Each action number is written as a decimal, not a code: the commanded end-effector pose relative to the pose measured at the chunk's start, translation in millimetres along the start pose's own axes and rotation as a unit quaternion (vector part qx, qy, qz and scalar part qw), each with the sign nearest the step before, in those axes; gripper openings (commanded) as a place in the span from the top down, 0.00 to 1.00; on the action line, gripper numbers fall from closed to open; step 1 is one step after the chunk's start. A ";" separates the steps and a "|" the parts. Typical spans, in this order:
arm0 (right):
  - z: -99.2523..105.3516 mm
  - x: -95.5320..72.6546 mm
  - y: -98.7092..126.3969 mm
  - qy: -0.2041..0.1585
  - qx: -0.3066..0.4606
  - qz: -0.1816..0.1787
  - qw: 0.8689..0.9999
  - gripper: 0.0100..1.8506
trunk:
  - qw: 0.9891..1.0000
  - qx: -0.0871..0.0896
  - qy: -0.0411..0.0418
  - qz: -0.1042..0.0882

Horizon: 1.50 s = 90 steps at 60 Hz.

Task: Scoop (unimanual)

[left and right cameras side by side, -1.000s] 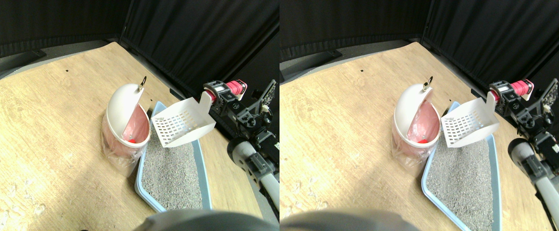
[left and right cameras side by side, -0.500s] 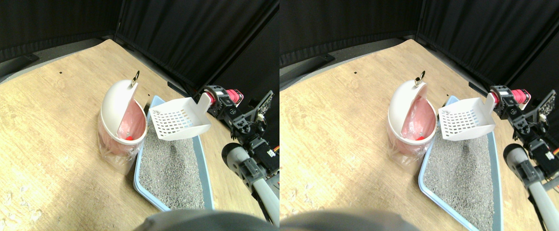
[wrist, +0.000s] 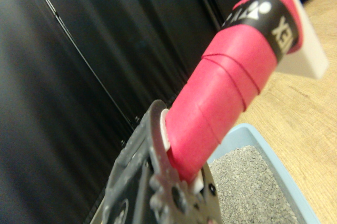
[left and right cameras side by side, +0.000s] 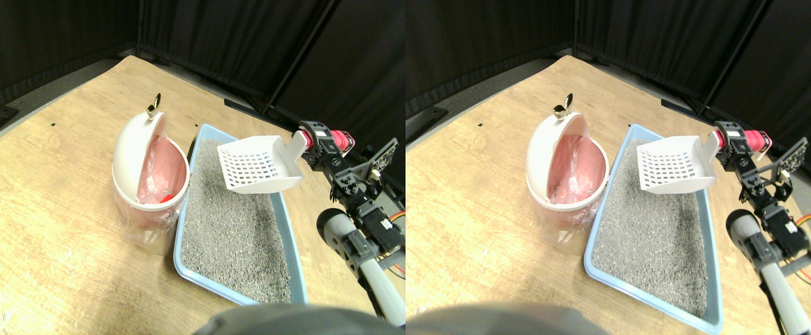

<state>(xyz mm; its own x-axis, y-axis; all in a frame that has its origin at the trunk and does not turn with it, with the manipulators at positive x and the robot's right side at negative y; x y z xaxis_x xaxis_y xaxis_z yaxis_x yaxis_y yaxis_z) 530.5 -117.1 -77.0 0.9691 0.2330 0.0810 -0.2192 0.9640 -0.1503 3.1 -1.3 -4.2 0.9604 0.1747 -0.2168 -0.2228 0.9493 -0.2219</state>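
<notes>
Far out to the left of the pincer: white swing-lid bin [left and right cameras side by side: 149,164], lid tipped back, pink liner showing (something red inside). Nearer, below and left of it: blue litter tray [left and right cameras side by side: 189,255], full of grey litter [left and right cameras side by side: 234,223]. Just ahead of it: white slotted scoop [left and right cameras side by side: 257,165], held level above the tray, seemingly empty, likely for another dip. Right gripper [left and right cameras side by side: 317,143] clamped on the scoop's red-wrapped handle [wrist: 221,97].
</notes>
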 end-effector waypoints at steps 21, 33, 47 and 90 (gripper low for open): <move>-8.2 -24.9 -30.9 -0.061 0.031 -0.060 0.996 0.97 | 0.997 0.054 -0.012 -0.062; -14.9 -38.0 -48.2 -0.077 0.029 -0.063 0.995 0.97 | 0.994 0.066 -0.015 -0.085; -24.0 -49.0 -64.8 -0.055 0.062 -0.098 0.992 0.97 | 0.993 0.070 -0.014 -0.096; -56.9 -46.3 -64.0 0.034 0.147 -0.101 0.983 0.97 | 0.996 0.051 -0.016 -0.073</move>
<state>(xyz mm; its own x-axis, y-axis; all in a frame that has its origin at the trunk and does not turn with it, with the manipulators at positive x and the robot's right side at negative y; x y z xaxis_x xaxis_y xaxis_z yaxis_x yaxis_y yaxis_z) 504.1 -198.1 -131.1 0.9991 0.0286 -0.0314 -0.0239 0.9897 0.1410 1.9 -1.6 -4.0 0.9859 0.0200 -0.1661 -0.0442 0.9887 -0.1432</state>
